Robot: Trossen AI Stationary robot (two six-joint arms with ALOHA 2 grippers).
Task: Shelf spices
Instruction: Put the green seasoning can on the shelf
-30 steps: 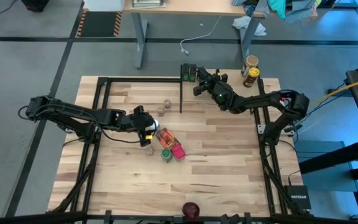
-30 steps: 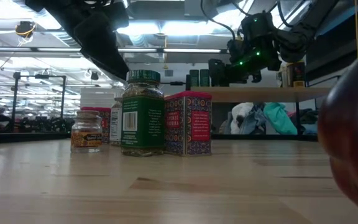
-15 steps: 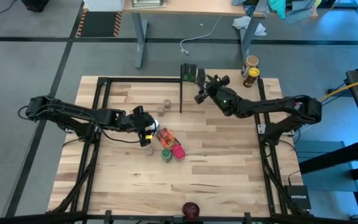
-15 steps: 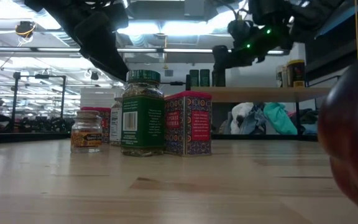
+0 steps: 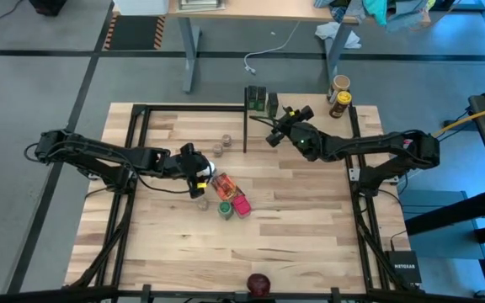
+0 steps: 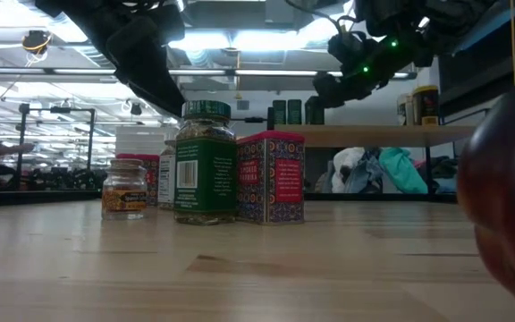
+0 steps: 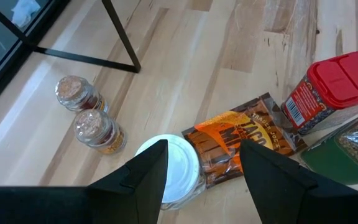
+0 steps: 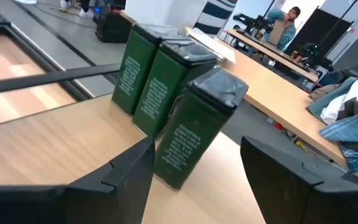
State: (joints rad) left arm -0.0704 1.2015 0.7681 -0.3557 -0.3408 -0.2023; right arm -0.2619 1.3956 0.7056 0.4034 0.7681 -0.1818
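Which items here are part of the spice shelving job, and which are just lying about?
Job:
- shelf
- three green tins on the shelf
- two jars on the shelf
- three cork-topped jars
- white-capped bottle
- orange packet
- red-lidded box
- green-lidded jar

Lying about:
- dark red round object
- clothing

Shelf (image 5: 310, 105) — green tins (image 8: 166, 81) — upright

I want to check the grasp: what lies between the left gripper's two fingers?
In the left wrist view, the white-capped bottle and an edge of the orange-red packet lie between the open left gripper fingers.
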